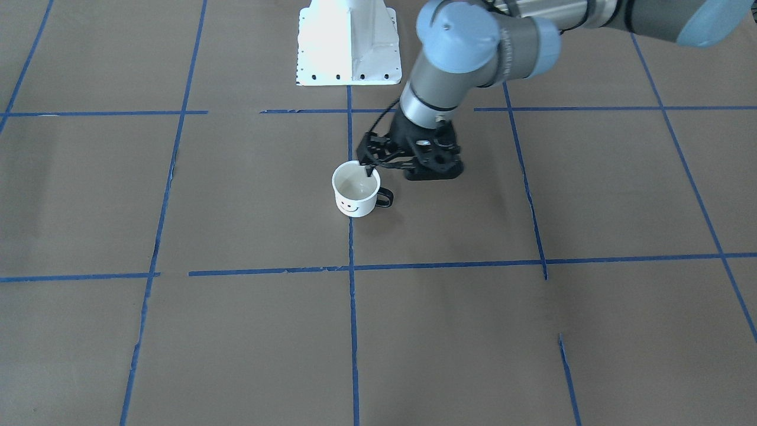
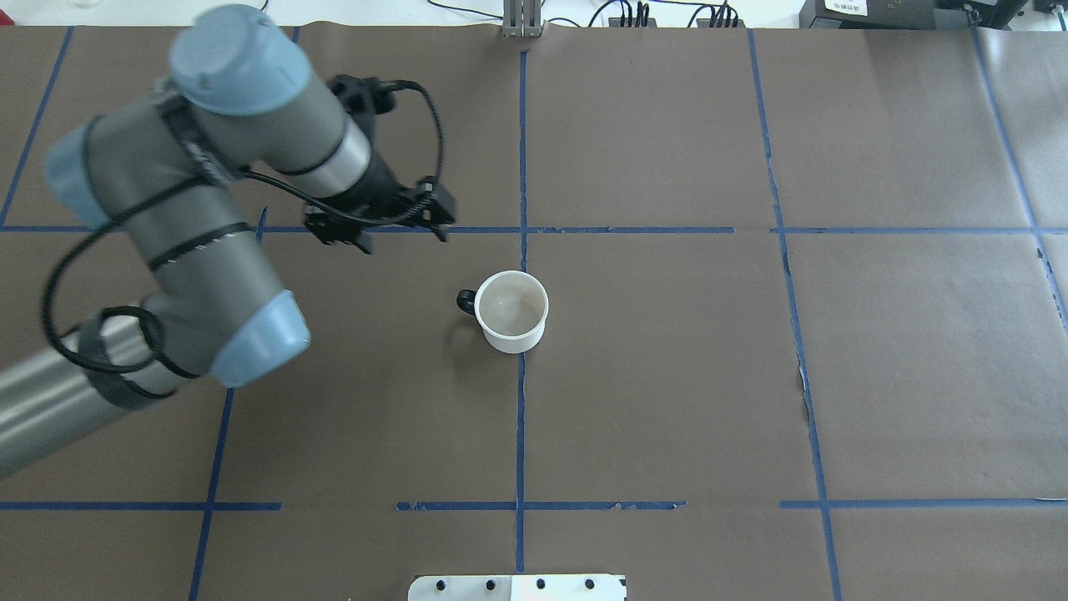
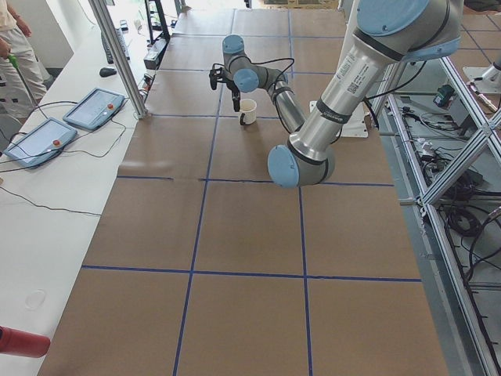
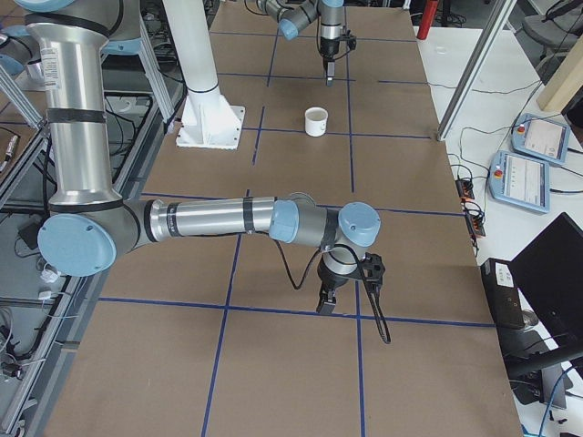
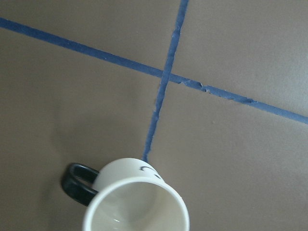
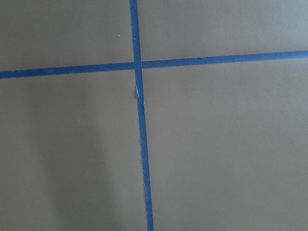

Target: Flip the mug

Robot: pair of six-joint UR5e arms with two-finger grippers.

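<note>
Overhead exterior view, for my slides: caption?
Open black left gripper hovers apart from upright white enamel mug with dark loop handle.

Overhead and front cameras face oppositely, sharing the mug.

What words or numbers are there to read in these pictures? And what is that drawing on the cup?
No words or numbers are clear enough to read.
The mug: no letters, only a black smiley face drawn on its side.
The white label on a dark box beyond the table's far edge: it has print, but too small and blurred to read.
</note>
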